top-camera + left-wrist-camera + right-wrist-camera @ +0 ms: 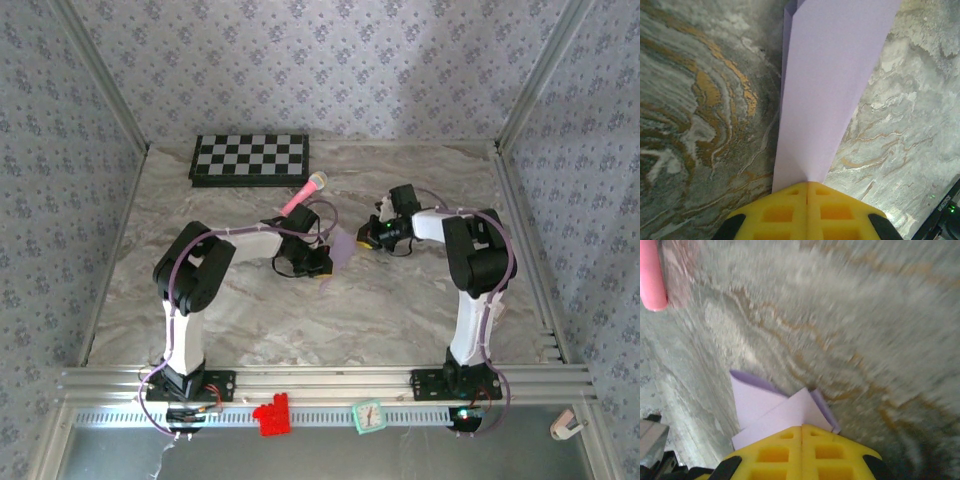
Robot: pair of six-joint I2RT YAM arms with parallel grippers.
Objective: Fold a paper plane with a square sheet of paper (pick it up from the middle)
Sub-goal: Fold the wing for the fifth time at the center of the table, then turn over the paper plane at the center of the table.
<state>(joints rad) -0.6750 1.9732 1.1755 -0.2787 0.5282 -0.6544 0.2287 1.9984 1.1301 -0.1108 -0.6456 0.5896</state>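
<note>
Left end effector [807,184]: the yellow fingers [777,212] are pressed fully together, no gap between them. They pinch the narrow end of the lavender paper [832,80]. In the left wrist view the paper widens away from the fingertips as a long, smooth panel. A second layer shows along its left edge, and a short crease runs up from the pinch point.

Right end effector [801,427]: the jaws are likewise closed tight, and the yellow fingers [835,452] meet on a line. They clamp another part of the same paper [767,410]. Here we see overlapping flaps: one pointed layer lies over a broader one and a darker fold peeks out at the right. This view is motion-blurred, so we cannot tell the finer folds.

From the top camera, the paper [341,246] sits between the left end effector [320,266] and the right end effector [370,236], over the middle of the marbled surface [250,320]. Both ends are gripped.

The pink toy microphone [305,194] lies just behind the left end effector. The checkered board [250,159] lies near the back wall.
</note>
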